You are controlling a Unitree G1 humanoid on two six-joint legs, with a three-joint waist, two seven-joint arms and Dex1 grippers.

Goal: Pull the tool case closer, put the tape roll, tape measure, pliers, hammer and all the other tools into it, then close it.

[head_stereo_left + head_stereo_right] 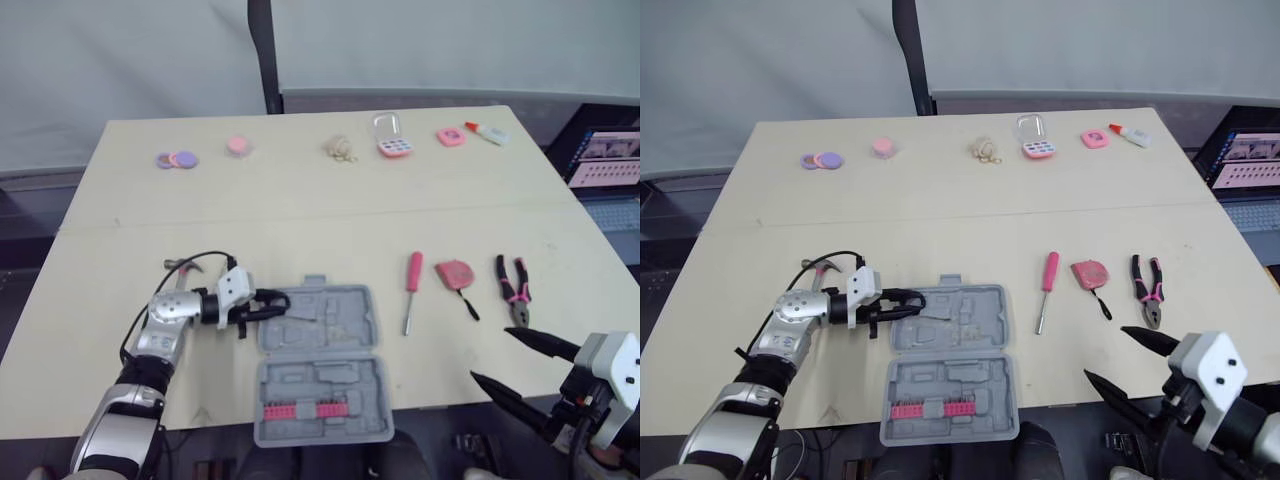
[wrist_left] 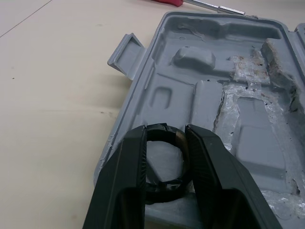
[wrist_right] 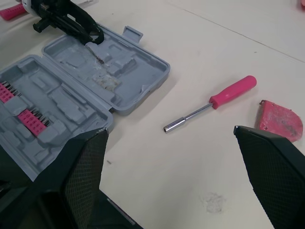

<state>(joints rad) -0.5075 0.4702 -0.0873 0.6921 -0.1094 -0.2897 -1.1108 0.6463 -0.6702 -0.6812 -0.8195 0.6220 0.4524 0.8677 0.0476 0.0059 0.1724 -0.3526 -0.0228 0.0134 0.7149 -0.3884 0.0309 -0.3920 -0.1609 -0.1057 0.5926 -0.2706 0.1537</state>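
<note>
Across the wide beige tabletop [image 1: 300,210], a grey plastic tool case [image 1: 350,325] is lying open near the front edge, with a row of pink bits sitting in its near half. At the front right corner the right gripper [image 1: 492,355] is hanging with its fingers spread wide, gripping nothing. The left gripper [image 1: 278,301] is reaching over the left end of the case's far half and pinching a black tape roll [image 2: 162,191] between its fingers. Right of the case, a pink-handled screwdriver [image 1: 412,285], pink-and-black pliers [image 1: 515,290] and a pink tape measure [image 1: 454,273] are lying apart.
</note>
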